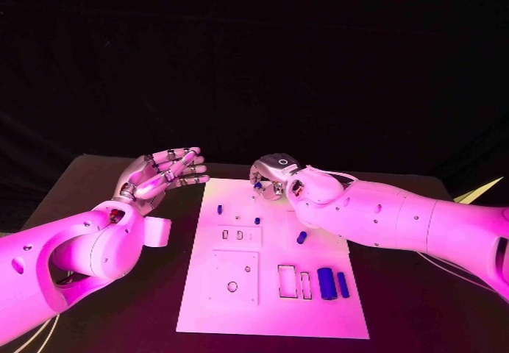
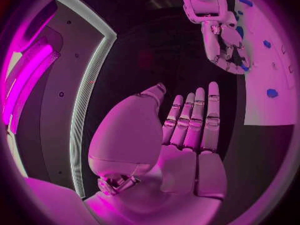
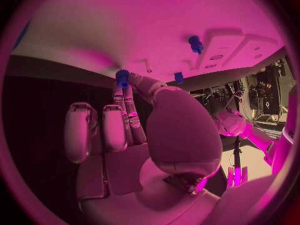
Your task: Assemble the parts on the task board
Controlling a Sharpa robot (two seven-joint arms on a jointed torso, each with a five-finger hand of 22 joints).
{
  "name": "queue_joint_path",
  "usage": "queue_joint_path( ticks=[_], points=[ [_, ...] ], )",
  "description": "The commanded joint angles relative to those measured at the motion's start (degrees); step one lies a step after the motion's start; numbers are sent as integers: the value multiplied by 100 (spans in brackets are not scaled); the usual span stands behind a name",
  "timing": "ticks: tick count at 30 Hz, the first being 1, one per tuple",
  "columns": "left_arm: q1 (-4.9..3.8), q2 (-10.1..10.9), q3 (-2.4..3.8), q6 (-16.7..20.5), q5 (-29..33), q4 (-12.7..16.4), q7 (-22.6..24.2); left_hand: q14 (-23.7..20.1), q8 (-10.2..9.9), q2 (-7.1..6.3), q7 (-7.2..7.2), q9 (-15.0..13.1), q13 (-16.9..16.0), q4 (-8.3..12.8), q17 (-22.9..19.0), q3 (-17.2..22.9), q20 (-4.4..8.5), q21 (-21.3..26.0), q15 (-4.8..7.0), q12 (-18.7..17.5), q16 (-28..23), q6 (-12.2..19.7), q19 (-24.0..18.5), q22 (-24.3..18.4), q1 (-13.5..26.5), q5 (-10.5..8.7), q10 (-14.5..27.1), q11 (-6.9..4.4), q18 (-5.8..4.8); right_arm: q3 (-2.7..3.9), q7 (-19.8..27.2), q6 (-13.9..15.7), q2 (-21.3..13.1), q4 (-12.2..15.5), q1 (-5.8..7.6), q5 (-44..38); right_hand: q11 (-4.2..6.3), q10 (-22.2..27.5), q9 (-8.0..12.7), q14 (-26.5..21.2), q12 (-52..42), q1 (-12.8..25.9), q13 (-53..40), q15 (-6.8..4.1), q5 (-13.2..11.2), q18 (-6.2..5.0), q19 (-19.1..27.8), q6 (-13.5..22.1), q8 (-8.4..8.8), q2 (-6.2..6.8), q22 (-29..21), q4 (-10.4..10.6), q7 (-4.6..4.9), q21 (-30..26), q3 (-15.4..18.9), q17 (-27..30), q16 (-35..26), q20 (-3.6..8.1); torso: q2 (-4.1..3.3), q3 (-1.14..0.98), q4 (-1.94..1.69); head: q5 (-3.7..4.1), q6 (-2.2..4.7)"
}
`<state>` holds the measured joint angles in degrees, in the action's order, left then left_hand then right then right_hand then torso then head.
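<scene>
A flat white rectangular task board lies lengthwise in the middle of a black table, its near short edge closest to the robot. Near that edge, toward the robot's right, two dark blue cylindrical parts lie side by side, just beside two narrow rectangular slots. To their left sits a raised square panel with small holes, and beyond it a smaller panel with two slots. A small blue oval part lies alone mid-board toward the right edge. Farther on, two tiny blue pegs stand near the left side; their exact shape is too small to make out.

The left hand is raised above the table, off the board's left edge, palm up, fingers close together and grasping nothing; the left wrist view shows its fingers straight and side by side.

At the board's far end, the right hand bends down over the plate. In the right wrist view its fingertips pinch a small blue ridged part against the board. From the head camera, this part is mostly hidden by the hand.

Beyond the table hangs a black backdrop, with nothing distinguishable in it.
</scene>
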<state>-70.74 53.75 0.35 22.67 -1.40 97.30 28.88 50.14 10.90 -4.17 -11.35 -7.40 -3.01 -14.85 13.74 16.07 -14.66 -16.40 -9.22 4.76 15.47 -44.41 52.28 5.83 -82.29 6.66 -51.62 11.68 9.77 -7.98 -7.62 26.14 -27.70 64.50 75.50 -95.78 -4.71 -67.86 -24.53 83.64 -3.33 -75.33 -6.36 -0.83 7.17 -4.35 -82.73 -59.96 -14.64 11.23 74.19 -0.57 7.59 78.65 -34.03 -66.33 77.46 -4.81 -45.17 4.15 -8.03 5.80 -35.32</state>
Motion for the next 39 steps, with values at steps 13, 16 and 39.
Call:
queue_joint_path(
  ticks=[13,16,39],
  points=[
    [-23,5,5,0,1,-3,-4,-47,37,-40,-242,-78,-73,33,108,89,-14,-29,-18,-84,-23,49,-30,18,2,67,8,23,64,-5,51,-54,-22,-58,-6,81,-246,1497,148,-179,-38,-502,259,248,131,-343,760,1019,825,50,-2373,503,118,-2202,1434,1722,-1099,-236,-5,5,-6,-7,-1],
    [-24,17,5,2,1,-10,-3,-47,37,-40,-242,-78,-73,33,108,89,-14,-29,-18,-84,-23,49,-30,18,2,67,8,23,64,-3,7,-11,-187,126,-6,88,-252,1538,168,-185,-44,-722,258,251,141,-355,742,1004,874,92,-2468,822,78,-2333,1699,1785,-1138,-237,-3,3,6,-9,2],
    [-25,92,2,-29,-140,-173,33,-50,36,-42,-240,-79,-73,43,119,97,-16,-29,-19,-90,-22,55,-31,14,-5,65,17,26,65,204,-289,-305,-2298,1549,192,2167,172,-248,-232,377,-5136,-848,-4635,-25,107,69,-34,936,387,137,2,1700,85,-289,2806,-1054,709,3,18,-193,222,88,67]
  ],
)
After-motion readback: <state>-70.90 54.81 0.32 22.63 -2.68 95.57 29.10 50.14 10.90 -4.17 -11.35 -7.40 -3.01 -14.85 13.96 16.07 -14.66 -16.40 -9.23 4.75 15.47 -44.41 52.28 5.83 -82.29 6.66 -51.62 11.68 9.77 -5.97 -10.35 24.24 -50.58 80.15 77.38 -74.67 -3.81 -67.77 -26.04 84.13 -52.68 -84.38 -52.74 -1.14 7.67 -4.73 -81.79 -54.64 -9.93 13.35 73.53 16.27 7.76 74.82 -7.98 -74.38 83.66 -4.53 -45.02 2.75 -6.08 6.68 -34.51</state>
